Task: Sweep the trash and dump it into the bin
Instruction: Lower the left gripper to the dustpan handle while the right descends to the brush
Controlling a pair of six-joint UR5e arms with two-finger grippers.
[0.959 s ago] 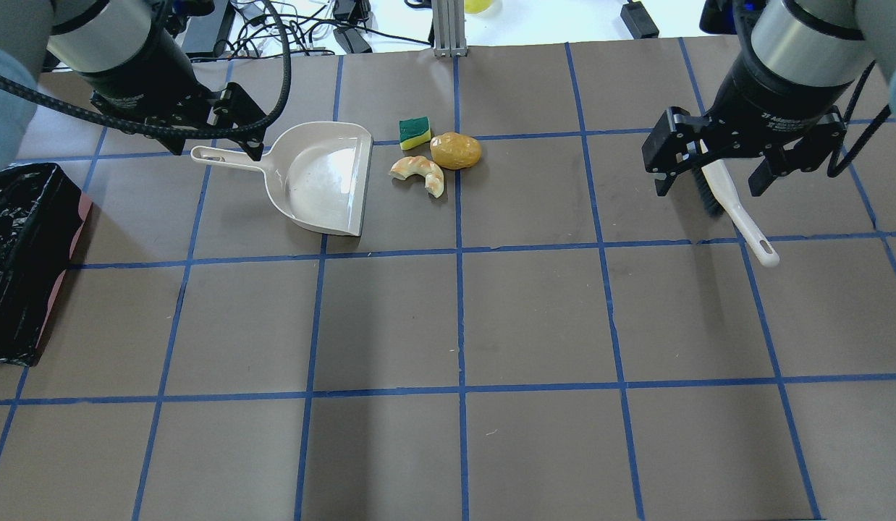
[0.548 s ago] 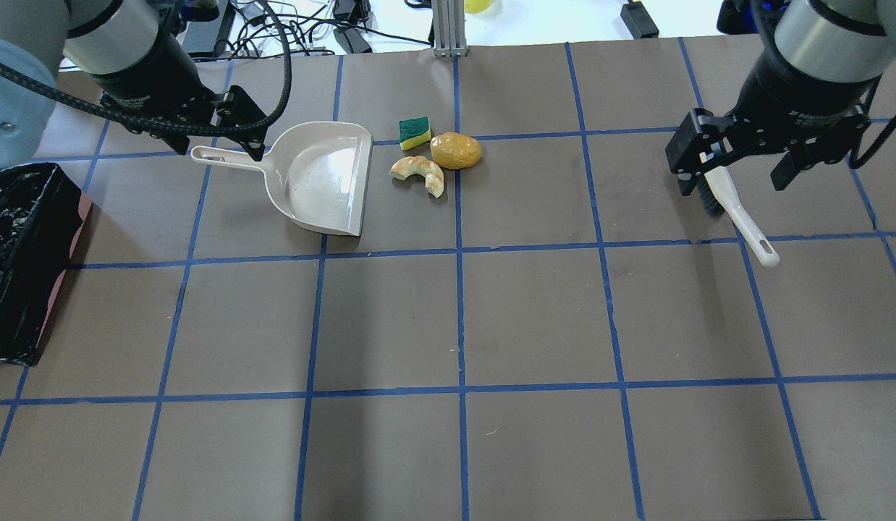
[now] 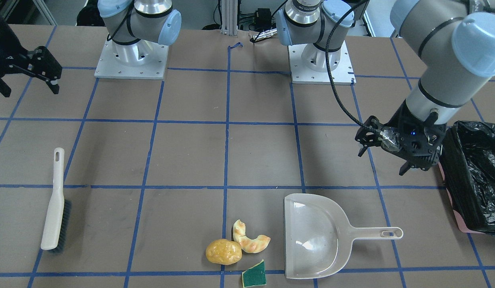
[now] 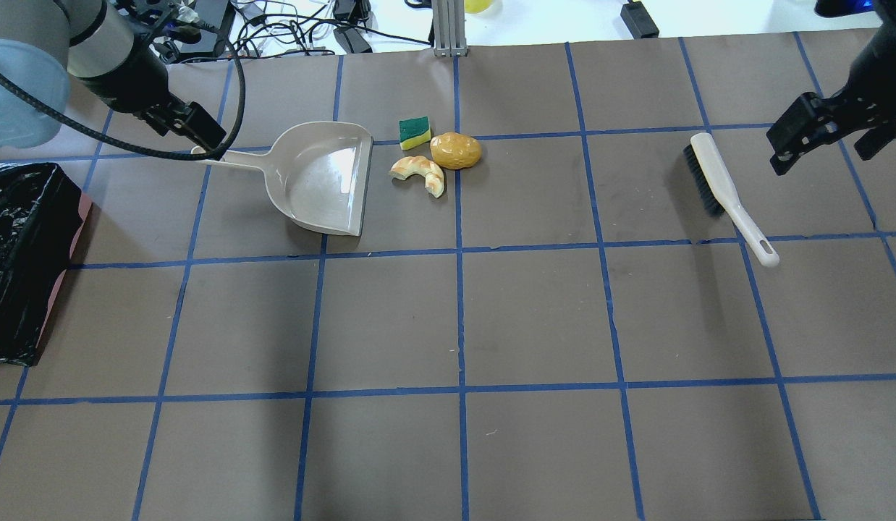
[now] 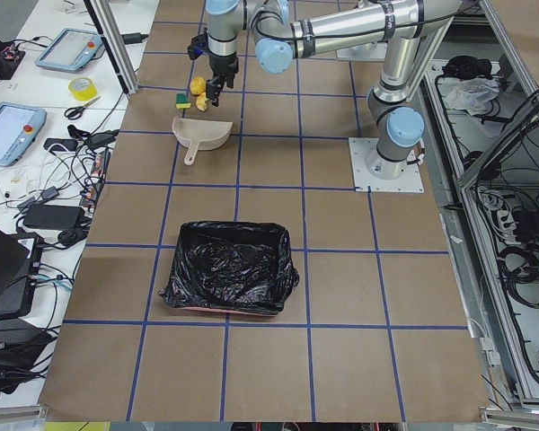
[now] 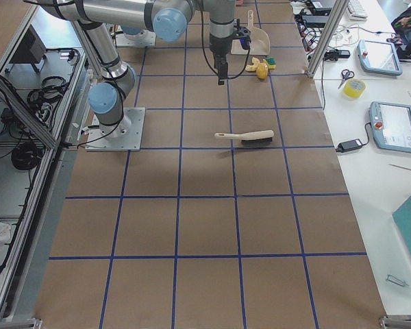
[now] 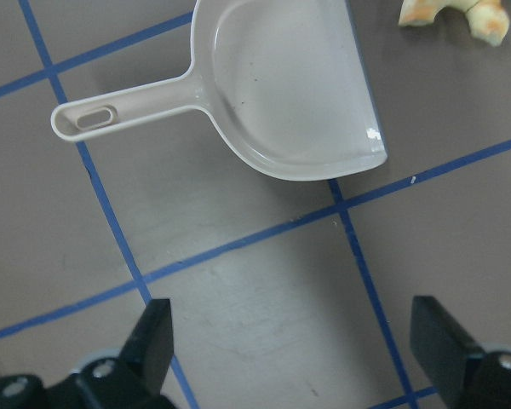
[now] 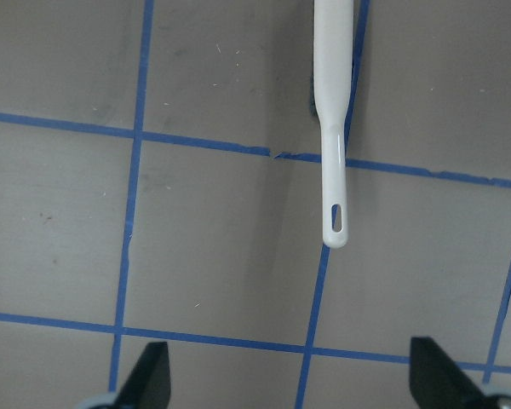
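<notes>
The trash lies in a cluster on the brown table: a yellow-orange potato lump [image 4: 455, 150], a croissant piece [image 4: 419, 174] and a green sponge wedge [image 4: 414, 132]. They also show in the front view: potato [image 3: 223, 251], croissant [image 3: 251, 240], sponge [image 3: 254, 275]. The bin [image 4: 14, 260] with its black bag stands at the table's left edge. My left gripper [image 4: 184, 123] is open and empty, raised near the handle end of the beige dustpan [image 4: 321, 177]. My right gripper [image 4: 821, 161] is open and empty, to the right of the white brush [image 4: 723, 192].
The dustpan lies flat with its mouth toward the trash; it also shows in the left wrist view [image 7: 281, 94]. The brush lies on its side, and its handle shows in the right wrist view [image 8: 334, 111]. Cables and gear sit beyond the far table edge [image 4: 310, 29].
Both open grippers have drawn back. The left moved left, off the dustpan handle. The right moved right, off the brush, which now shows whole. Dustpan, brush and trash have not moved.
</notes>
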